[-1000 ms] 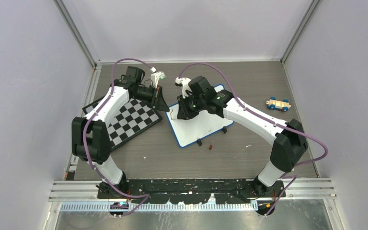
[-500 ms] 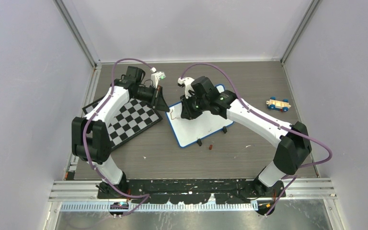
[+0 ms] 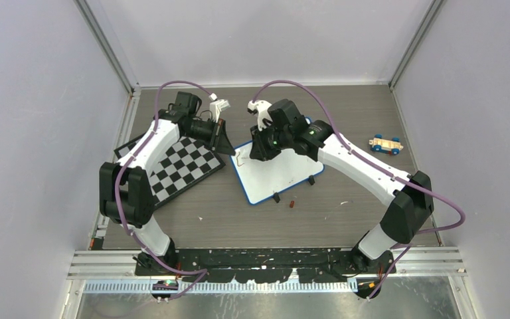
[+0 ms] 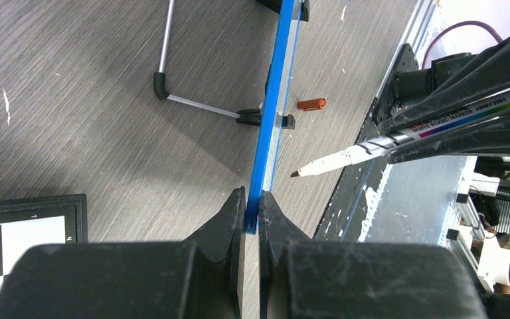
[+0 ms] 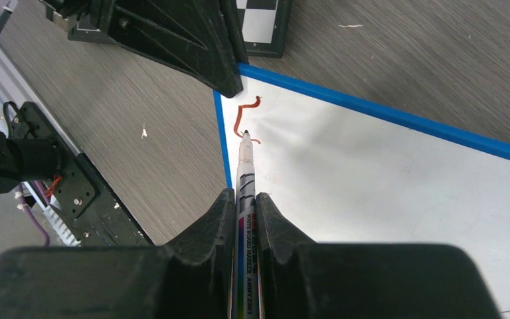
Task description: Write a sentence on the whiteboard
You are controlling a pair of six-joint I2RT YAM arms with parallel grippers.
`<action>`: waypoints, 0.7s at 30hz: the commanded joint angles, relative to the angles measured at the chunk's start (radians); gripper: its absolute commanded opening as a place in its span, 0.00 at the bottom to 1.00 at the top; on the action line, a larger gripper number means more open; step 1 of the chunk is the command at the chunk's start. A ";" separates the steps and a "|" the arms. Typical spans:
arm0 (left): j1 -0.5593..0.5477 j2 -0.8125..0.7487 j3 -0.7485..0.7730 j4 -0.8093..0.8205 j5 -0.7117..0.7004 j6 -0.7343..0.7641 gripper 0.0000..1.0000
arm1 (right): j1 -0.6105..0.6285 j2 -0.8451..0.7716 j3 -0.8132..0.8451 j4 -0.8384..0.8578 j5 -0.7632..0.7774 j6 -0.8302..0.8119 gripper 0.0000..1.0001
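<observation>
The left claw (image 4: 252, 199) is clamped on the blue frame at a far corner of the whiteboard (image 3: 279, 176), which stands at a slant on the bench (image 3: 239, 219). The right claw (image 5: 244, 196) is closed on a marker (image 5: 246, 166) whose tip points at the board's face just beside that held corner. Of the sentence (image 5: 242, 116) only one curved brownish-red stroke shows there. A chessboard (image 3: 182, 166) lies just left of the whiteboard, a small brown cap (image 3: 293, 203) just off its near edge, and a toy car (image 3: 386, 144) well to its right.

White arms (image 3: 154, 143), black joints (image 3: 406, 207), purple cables (image 3: 184, 84)
</observation>
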 commanded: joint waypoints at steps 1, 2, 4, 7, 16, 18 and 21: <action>-0.007 -0.022 0.028 -0.015 -0.016 0.002 0.00 | -0.002 -0.029 0.038 0.014 0.048 -0.004 0.00; -0.006 -0.023 0.027 -0.014 -0.016 0.002 0.00 | -0.003 -0.026 0.037 0.014 0.052 -0.005 0.00; -0.006 -0.025 0.027 -0.015 -0.018 0.002 0.00 | -0.003 -0.024 0.032 0.014 0.061 -0.007 0.00; -0.006 -0.024 0.027 -0.014 -0.017 0.003 0.00 | -0.003 -0.021 0.024 0.018 0.077 -0.009 0.00; -0.006 -0.025 0.024 -0.014 -0.017 0.005 0.00 | -0.002 0.000 0.021 0.036 0.081 -0.005 0.00; -0.006 -0.026 0.023 -0.013 -0.018 0.006 0.00 | -0.003 0.006 0.021 0.039 0.077 -0.004 0.00; -0.006 -0.028 0.021 -0.014 -0.019 0.006 0.00 | -0.002 0.011 0.022 0.042 0.074 -0.003 0.00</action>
